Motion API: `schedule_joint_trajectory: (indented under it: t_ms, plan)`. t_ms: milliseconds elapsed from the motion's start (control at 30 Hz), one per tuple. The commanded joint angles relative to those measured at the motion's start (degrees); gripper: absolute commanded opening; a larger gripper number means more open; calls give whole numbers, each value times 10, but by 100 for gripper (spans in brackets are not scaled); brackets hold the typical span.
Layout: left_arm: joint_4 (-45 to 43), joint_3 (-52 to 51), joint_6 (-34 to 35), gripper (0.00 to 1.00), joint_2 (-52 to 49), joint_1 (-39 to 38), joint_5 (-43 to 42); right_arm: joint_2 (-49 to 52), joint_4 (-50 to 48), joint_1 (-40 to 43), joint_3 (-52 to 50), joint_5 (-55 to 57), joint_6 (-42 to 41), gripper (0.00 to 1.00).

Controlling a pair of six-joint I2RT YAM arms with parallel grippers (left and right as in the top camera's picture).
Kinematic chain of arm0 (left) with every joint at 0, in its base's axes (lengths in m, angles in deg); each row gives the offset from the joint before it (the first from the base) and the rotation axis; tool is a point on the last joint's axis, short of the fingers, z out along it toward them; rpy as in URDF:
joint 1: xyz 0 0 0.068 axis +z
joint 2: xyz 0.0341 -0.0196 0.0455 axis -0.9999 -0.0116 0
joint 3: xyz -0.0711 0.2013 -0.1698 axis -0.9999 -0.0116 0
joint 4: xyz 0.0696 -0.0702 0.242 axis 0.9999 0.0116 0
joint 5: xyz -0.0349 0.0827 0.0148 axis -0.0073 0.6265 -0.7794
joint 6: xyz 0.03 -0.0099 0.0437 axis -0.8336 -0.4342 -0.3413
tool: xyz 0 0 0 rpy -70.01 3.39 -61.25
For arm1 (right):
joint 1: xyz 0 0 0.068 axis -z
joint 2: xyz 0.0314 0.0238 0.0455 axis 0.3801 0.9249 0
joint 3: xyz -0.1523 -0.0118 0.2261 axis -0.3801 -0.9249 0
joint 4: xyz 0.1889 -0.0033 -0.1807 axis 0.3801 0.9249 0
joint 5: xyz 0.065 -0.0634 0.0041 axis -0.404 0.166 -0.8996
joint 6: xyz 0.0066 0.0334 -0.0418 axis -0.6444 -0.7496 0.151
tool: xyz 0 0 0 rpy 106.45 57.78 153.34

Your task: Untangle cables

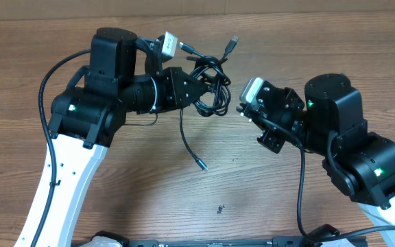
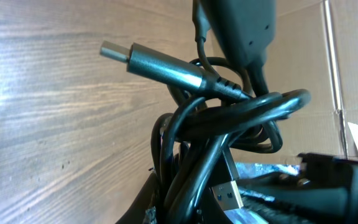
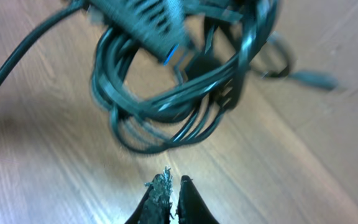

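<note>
The left end effector (image 1: 199, 89) is clenched on the cables (image 1: 213, 81), holding the knotted bundle, which looks to be well above the surface (image 1: 115, 199) towards its far side. The right end effector (image 3: 171, 186) is pinched closed on nothing, just short of the loops. With its jaws closed, a push forward would shove the coil rather than catch a strand, cinching the knot tighter. One loose strand (image 1: 187, 140) trails down, and tugging it could drag the bundle out of the left grip.
</note>
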Motion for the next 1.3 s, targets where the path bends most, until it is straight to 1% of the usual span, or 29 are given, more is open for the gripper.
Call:
schedule_joint_trajectory:
  t_ms: [0,67,100,133,200,333,400,433,600,800,933,1100,1267]
  plan:
    - [17,12,-11,4,3,-1,-5,-2,-31,-3,0,-4,0,15]
    - [29,12,-14,4,3,-5,-5,-2,-49,-3,0,-4,0,22]
    - [33,12,-14,4,3,-9,-6,-2,-58,-3,0,-4,0,27]
    - [33,12,-14,4,3,-12,-8,-2,-63,-3,0,-4,0,29]
    - [30,12,-14,4,3,-24,-21,-1,-72,-3,0,-4,0,32]
    - [23,12,-14,4,3,-48,-25,8,-73,-3,0,-4,0,32]
    - [18,12,-14,4,3,-61,-25,16,-73,-3,0,-4,0,30]
    - [15,12,-14,4,3,-69,-24,20,-73,-3,0,-4,0,26]
    - [13,12,-12,4,3,-71,-17,24,-73,-3,0,-5,0,13]
    - [-4,12,-10,4,3,-71,-13,24,-63,-3,0,-4,-14,5]
    - [-15,12,5,4,3,-64,-13,24,-41,-3,0,-5,-16,4]
    - [-15,12,23,4,3,-37,-14,23,5,-3,0,-8,-15,4]
    - [-15,12,35,4,3,-14,-15,19,38,-3,0,-45,-13,4]
